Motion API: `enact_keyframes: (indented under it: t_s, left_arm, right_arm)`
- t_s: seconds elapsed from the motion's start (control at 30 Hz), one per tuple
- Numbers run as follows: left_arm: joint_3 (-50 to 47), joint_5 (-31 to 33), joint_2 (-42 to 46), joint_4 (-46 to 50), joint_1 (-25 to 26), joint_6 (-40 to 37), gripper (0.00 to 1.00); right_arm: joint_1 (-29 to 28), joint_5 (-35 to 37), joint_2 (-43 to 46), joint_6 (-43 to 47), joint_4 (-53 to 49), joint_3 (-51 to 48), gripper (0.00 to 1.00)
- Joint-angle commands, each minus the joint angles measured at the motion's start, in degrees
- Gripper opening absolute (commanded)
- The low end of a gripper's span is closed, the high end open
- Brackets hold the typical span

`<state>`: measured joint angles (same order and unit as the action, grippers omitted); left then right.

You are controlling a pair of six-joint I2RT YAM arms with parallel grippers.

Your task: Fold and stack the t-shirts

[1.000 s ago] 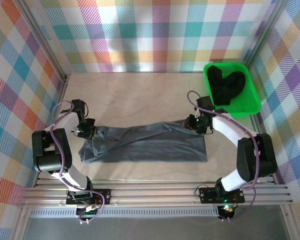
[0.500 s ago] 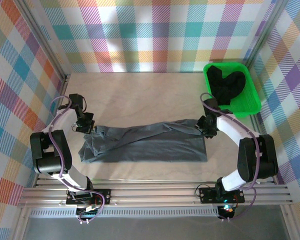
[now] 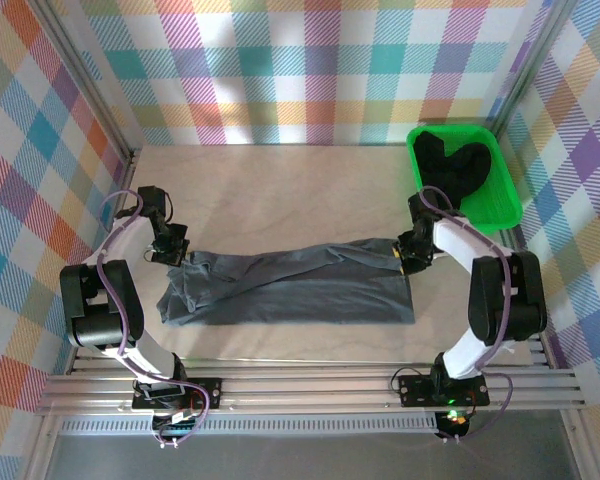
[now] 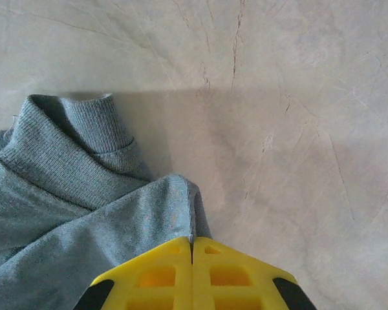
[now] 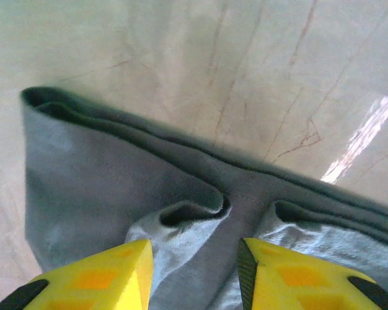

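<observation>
Grey t-shirt (image 3: 290, 285) lies in a long, loosely folded band across the middle of the table (image 3: 280, 190), running left to right between the two arms, front edge fairly straight, back edge bunched into diagonal folds

Left gripper (image 3: 170, 250) sits at the shirt's far left corner. In the left wrist view its yellow fingers (image 4: 149, 278) are pressed fully together, and the shirt hem (image 4: 187, 206) runs straight into the seam between the tips, so it looks pinched there. Ribbed collar (image 4: 84, 129) lies just left of that, bunched up and folded over

Right gripper (image 3: 410, 255) is at the shirt's far right end, low over the cloth. In the right wrist view the jaws stand partly apart, one yellow finger (image 5: 116, 271) on each side of a raised pucker in the fabric (image 5: 187, 213), gripping nothing. Layered folded edge of the shirt (image 5: 149, 135) runs diagonally past the tips

Black t-shirts (image 3: 455, 170) are heaped in the green tray (image 3: 500, 215) at the far right corner, well apart from the grey one
</observation>
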<state>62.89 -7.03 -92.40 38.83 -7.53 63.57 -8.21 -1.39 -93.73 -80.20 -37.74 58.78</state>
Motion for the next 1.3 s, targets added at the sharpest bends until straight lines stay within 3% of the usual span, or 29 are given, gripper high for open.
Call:
enact_keyframes:
  t_s: [0.0, 0.43, 0.6, 0.8, 1.07, 1.13, 1.2, 1.27]
  left_arm:
    - [1.6, -0.36, 1.51, 0.63, 0.57, -0.37, 0.0]
    - [1.8, 0.04, 1.26, 0.83, 1.24, -0.78, 0.0]
    - [2.22, 0.26, 0.91, 0.9, 1.57, -0.66, 0.0]
    - [2.8, 0.52, 0.89, 1.1, 1.82, -0.82, 0.0]
    - [3.97, 0.52, 0.82, 1.29, 2.45, -0.99, 0.0]
    - [4.0, 0.63, 0.74, 1.3, 2.52, -0.99, 0.0]
    - [4.01, 0.64, 0.82, 1.34, 2.62, -0.99, 0.0]
    - [4.22, 0.52, 0.88, 1.42, 2.62, -0.99, 0.0]
  right_arm:
    - [0.39, -3.0, -2.48, -8.57, -1.37, 2.82, 0.4]
    - [1.08, -2.04, -3.4, -14.76, 3.71, 0.73, 0.47]
    - [1.11, -4.21, -5.39, -17.71, 6.11, -0.15, 0.45]
    - [1.09, -3.49, -5.83, -17.64, 4.14, 0.49, 0.31]
    - [1.16, -2.01, -4.77, -17.0, 0.35, 0.6, 0.28]
    - [1.18, -1.85, -4.57, -16.92, 0.74, 0.28, 0.19]
    - [1.18, -1.65, -4.31, -16.83, 1.04, 0.19, 0.02]
    - [1.18, -0.23, -3.27, -15.38, 1.02, 0.72, 0.0]
